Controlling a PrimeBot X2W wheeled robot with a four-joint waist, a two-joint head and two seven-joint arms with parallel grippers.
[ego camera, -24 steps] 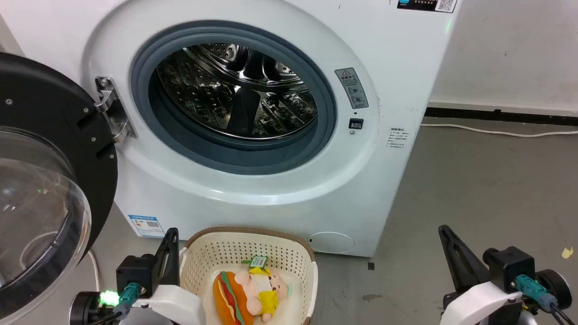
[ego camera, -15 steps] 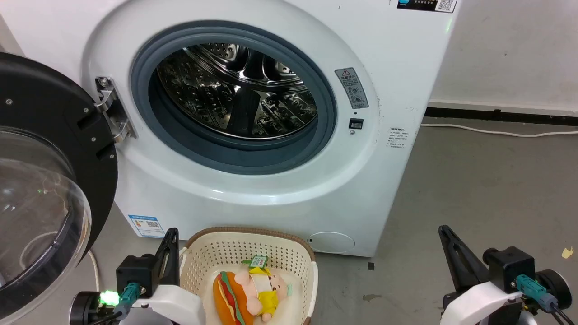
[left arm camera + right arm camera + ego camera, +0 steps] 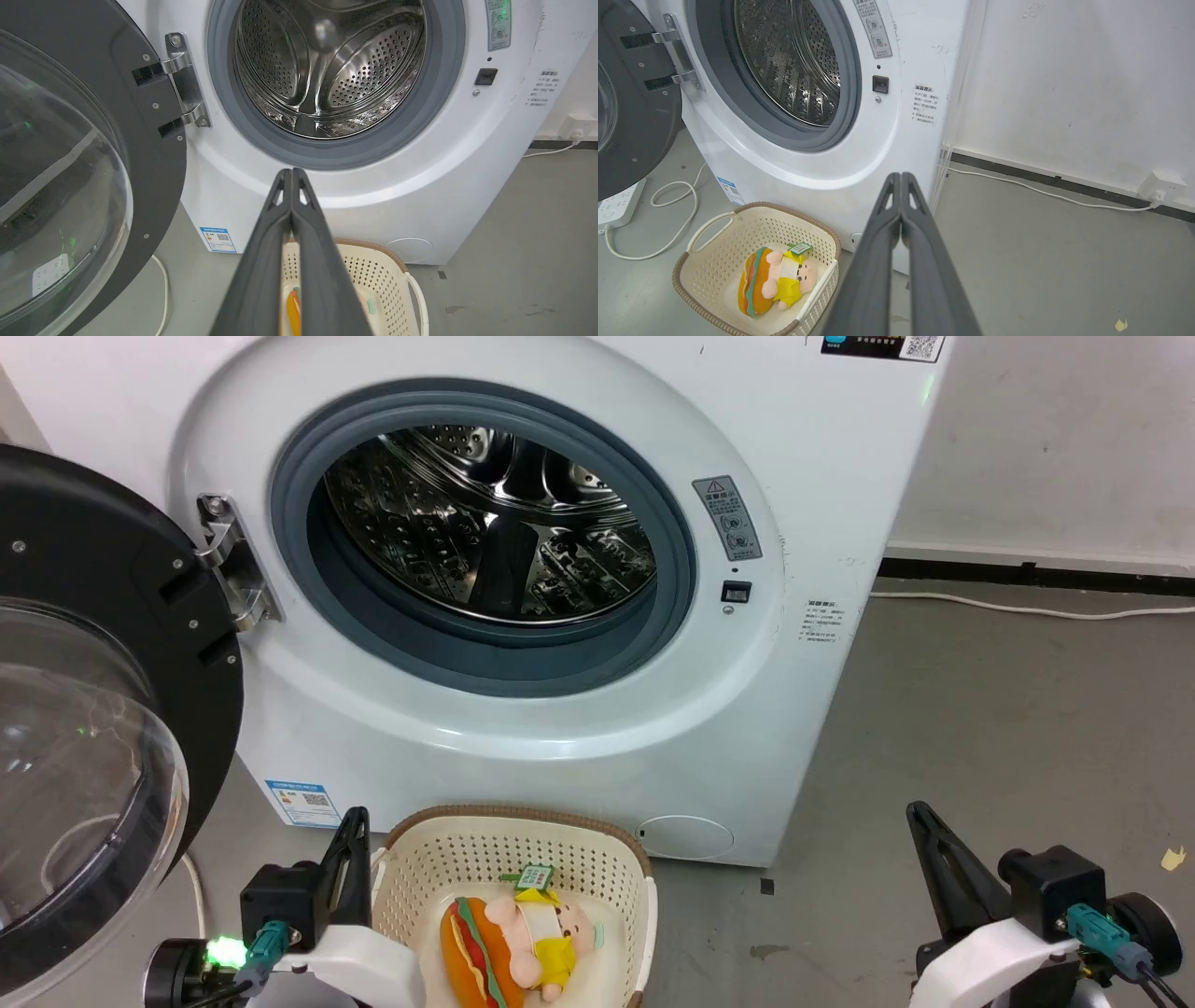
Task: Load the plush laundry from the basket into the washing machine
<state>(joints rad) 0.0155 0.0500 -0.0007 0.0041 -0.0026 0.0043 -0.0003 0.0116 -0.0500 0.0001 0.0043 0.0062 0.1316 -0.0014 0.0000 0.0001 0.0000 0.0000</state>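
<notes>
The plush laundry (image 3: 523,938), a pale animal in yellow hugging an orange burger shape with a green tag, lies in the cream perforated basket (image 3: 467,854) on the floor before the washing machine (image 3: 840,476). The porthole gapes, showing the steel drum (image 3: 485,523), and the black-rimmed bubble door (image 3: 84,747) is swung out to the left. My left gripper (image 3: 355,817) is shut and empty just left of the basket. Far to the right, above bare floor, my right gripper (image 3: 915,810) is shut and empty. In the right wrist view the plush laundry (image 3: 777,282) rests in the basket (image 3: 714,261) at lower left.
A white cable (image 3: 1027,609) runs along the black skirting at the right wall. A power strip (image 3: 619,205) and looped cord (image 3: 672,214) lie on the floor left of the machine. Grey floor (image 3: 1008,728) spreads to the right of the machine.
</notes>
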